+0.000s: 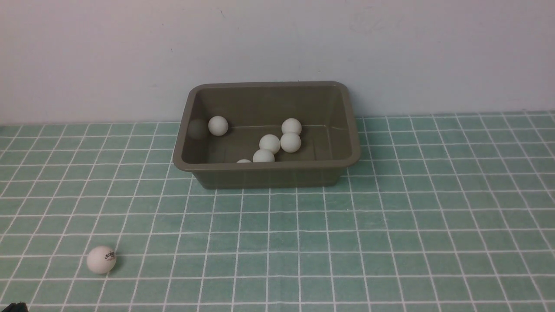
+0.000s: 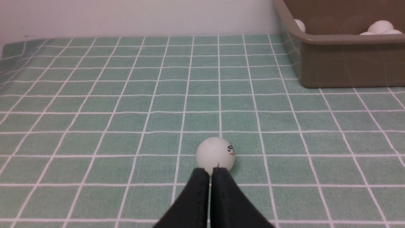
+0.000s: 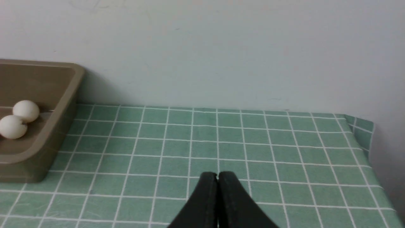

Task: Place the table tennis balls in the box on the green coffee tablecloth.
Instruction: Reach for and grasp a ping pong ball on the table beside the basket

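One ball point(image 1: 101, 260) lies alone on the green cloth point(image 1: 390, 225) at the near left, well apart from the box point(image 1: 266, 173), which stands at the far middle by the wall. Six balls point(image 1: 269, 143) show inside the box, one of them only as a sliver behind the near rim.

In the left wrist view the left gripper point(image 2: 211, 171) is clenched, its jaws pressed together with nothing between them, its tips well above and short of the loose ball point(image 2: 215, 156), not touching it. The right gripper point(image 3: 217, 176) is also clenched and empty, high over bare cloth to the right of the box.

The loose ball is likely very light, stiff and hollow, with a smooth matte skin. It should roll at the slightest nudge on the flat cloth, so pushing it with closed jaws risks sending it away. The sound hold is across its widest part, one jaw on each side at mid-height, with gentle pressure so it does not squirt out.

A ball has no long axis and points nowhere; its dark printed logo faces right. The box does have a long axis, running left to right, with its mouth facing up.
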`<state>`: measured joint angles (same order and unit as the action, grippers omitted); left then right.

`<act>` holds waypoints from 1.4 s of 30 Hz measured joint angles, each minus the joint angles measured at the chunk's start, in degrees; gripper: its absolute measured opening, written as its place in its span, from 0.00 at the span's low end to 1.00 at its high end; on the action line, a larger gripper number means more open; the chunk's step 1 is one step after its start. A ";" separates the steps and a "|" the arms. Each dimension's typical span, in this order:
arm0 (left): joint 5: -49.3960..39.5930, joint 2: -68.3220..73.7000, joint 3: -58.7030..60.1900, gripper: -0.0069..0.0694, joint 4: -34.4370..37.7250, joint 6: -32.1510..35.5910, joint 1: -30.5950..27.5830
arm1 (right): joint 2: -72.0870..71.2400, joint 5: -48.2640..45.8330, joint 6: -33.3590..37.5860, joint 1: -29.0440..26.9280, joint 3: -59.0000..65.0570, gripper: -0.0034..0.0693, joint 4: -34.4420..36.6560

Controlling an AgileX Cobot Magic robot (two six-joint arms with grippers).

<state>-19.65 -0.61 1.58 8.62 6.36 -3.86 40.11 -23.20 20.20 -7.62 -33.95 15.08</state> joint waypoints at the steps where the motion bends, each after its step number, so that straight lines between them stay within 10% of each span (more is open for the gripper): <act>1: 0.00 0.00 0.00 0.08 0.00 0.00 0.00 | 0.00 0.11 0.21 0.94 0.08 0.03 0.14; 13: 0.27 0.00 0.00 0.08 1.41 -0.40 0.00 | 0.06 -2.66 0.39 2.03 0.13 0.03 1.87; 22: 10.26 0.00 0.00 0.08 36.51 -13.54 0.00 | 0.06 -4.11 0.39 2.08 0.15 0.03 1.87; 34: 34.91 0.00 -0.33 0.08 58.12 -17.59 0.00 | 0.06 -5.39 0.39 2.08 0.15 0.03 1.88; 37: 40.77 0.00 -3.57 0.08 52.12 -16.19 0.00 | 0.06 -5.53 0.39 2.08 0.15 0.03 1.88; 42: 33.76 0.81 -17.35 0.08 15.17 -6.36 0.00 | 0.06 -5.53 0.39 2.08 0.15 0.03 1.88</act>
<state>14.11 0.19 -15.77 23.80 0.00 -3.86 40.16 -28.73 20.59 -5.54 -33.80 16.96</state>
